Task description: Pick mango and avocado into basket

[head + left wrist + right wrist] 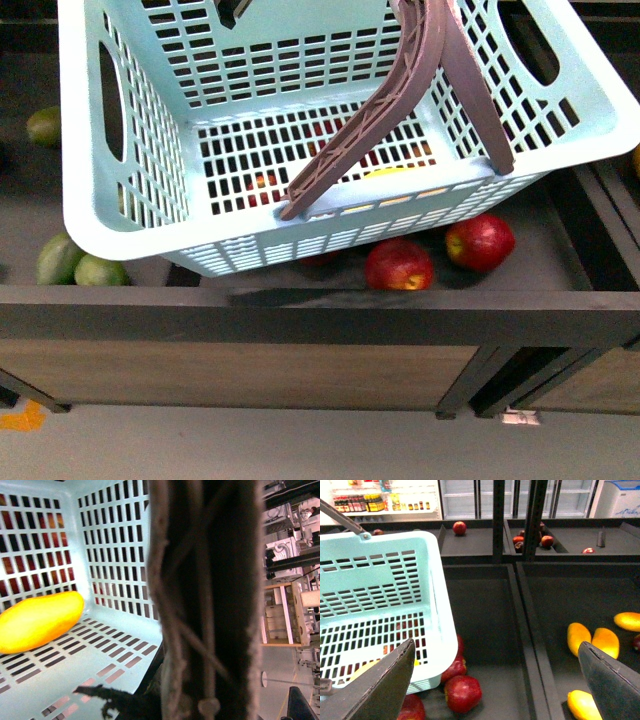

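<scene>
At far left, green fruits [60, 258] lie outside the basket [90, 215], one cut by its rim; whether they are avocados cannot be told. The left gripper's finger state cannot be told: the blurred brown handle [210, 600] fills its wrist view. The mango [37, 620] lies on the basket's floor. Red apples [400, 265] sit partly under the basket in a dark bin [480, 620]. The right gripper [496, 645] hangs with fingers spread wide, empty, above loose mangoes [605, 642] in the next bin. Glass-door fridges [465, 497] stand behind.
</scene>
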